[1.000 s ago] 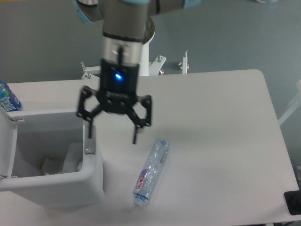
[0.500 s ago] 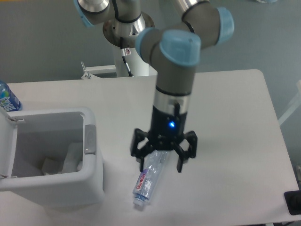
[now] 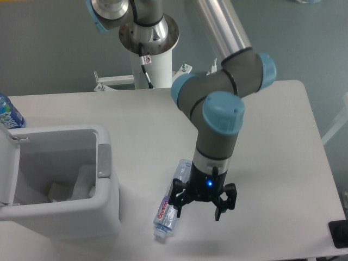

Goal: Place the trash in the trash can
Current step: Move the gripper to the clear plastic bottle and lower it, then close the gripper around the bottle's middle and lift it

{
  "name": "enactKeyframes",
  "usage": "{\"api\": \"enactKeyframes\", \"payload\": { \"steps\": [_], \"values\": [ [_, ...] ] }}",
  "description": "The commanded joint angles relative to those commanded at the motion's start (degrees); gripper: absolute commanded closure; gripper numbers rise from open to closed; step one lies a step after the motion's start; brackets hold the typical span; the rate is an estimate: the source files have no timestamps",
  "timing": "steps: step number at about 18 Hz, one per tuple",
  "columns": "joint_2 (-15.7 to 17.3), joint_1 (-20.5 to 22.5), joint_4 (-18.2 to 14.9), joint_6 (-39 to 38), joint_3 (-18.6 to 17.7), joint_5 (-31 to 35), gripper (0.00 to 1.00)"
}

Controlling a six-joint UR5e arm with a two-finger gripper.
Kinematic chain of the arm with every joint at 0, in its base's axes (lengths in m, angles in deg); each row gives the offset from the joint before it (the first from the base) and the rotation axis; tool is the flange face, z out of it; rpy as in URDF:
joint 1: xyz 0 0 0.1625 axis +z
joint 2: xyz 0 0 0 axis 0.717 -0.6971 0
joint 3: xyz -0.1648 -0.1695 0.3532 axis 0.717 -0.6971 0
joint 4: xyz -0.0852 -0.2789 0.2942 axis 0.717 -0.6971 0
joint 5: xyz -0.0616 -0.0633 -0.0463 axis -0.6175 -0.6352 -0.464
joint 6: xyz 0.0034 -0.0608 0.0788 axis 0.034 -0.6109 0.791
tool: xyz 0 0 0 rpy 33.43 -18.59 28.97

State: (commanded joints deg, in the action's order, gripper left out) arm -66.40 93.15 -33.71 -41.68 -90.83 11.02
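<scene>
A crushed clear plastic bottle [image 3: 171, 204] with a purple-and-red label lies on the white table, just right of the trash can. The trash can [image 3: 106, 209] is a white rectangular bin at the left with its lid open and a grey tab [image 3: 103, 161] on its rim. A crumpled clear-white wrapper [image 3: 79, 184] lies inside the bin. My gripper [image 3: 198, 211] is open, pointing down well above the table. Its left finger is at the bottle's right side and its right finger is clear of it. It holds nothing.
An intact blue-labelled water bottle [image 3: 7, 112] stands at the far left behind the bin. The bin's open lid [image 3: 6, 171] stands at the left edge. The arm's white base post [image 3: 152, 65] is at the back. A dark object [image 3: 339, 234] sits at the table's right front corner.
The gripper moved from above the bin's right rim to the right and down, past the bottle's upper end, and is now well above the table, beside the bottle's middle in the picture. The bottle has not moved.
</scene>
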Motion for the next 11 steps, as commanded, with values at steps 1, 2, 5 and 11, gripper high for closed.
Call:
{"api": "enactKeyframes", "payload": {
  "steps": [1,2,5,11],
  "values": [
    [-0.1,-0.3,-0.2,0.0,-0.9,0.4,0.0],
    [-0.2,-0.9,-0.3,0.5,-1.7,2.4,0.0],
    [0.4,-2.6,-0.5,3.2,-4.0,8.0,0.0],
    [0.6,-3.3,-4.7,3.5,-4.3,9.9,0.0]
  ]
}}
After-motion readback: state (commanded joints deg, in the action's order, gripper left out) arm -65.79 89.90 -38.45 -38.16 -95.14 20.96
